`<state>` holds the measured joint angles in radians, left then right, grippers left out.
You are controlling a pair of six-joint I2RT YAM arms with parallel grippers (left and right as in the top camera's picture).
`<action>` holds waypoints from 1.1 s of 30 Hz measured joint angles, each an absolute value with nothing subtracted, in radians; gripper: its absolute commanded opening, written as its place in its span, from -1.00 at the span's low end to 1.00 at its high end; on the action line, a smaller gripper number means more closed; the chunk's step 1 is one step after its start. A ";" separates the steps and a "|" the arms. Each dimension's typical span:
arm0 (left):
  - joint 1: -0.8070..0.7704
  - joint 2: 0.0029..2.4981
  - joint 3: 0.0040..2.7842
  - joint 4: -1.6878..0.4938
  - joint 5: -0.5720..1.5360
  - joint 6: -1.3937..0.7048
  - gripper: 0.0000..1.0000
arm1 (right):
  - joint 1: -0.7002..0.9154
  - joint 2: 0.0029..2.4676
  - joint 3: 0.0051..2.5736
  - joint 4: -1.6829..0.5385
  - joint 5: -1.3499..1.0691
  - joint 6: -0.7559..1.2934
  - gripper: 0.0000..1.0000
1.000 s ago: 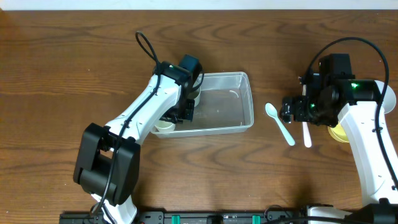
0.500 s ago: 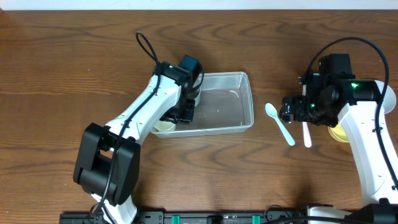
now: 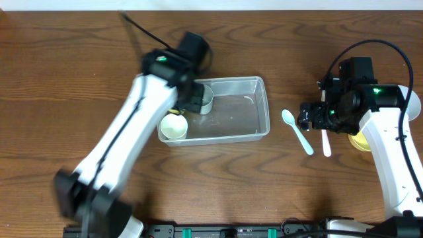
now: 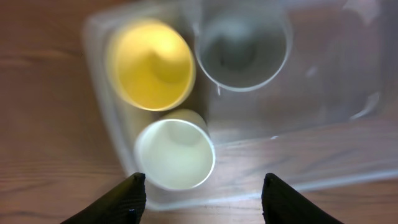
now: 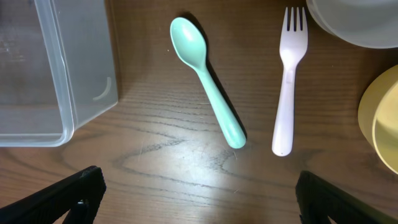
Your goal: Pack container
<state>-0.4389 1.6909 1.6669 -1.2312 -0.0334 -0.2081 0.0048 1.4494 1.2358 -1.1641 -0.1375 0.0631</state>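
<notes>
The clear container lies mid-table. In its left end stand a grey cup, a yellow cup and a pale cup, all upright and shown blurred. My left gripper hangs above the pale cup, open, with nothing between its fingers; from overhead it is over the container's left end. My right gripper is open over bare table, to the right of the container. A teal spoon and a white fork lie just ahead of it.
A yellow bowl and a white bowl sit at the right, beside the fork. In the overhead view the fork lies partly under the right arm, and the left arm shows blurred.
My left gripper has opened and let go of the yellow cup in the container's left end. Its arm has swung up. The right arm has not moved.
</notes>
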 measured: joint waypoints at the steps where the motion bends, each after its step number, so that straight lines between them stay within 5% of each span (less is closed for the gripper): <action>1: -0.420 1.641 1.676 -1.233 -0.035 -0.208 0.25 | 0.005 1.449 1.236 -1.162 -0.134 0.065 0.99; 14: -0.016 1.431 1.637 -1.246 0.004 -0.237 0.28 | -0.005 1.458 1.538 -1.091 0.096 0.110 0.99; 33: 0.000 1.437 1.509 -1.190 0.049 -0.239 0.28 | -0.081 2.045 1.628 -1.026 0.121 0.039 0.98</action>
<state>-0.0002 1.4372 1.5093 -1.1904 0.0490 -0.2394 -0.0811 2.0445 1.6279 -1.0260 0.1207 0.0395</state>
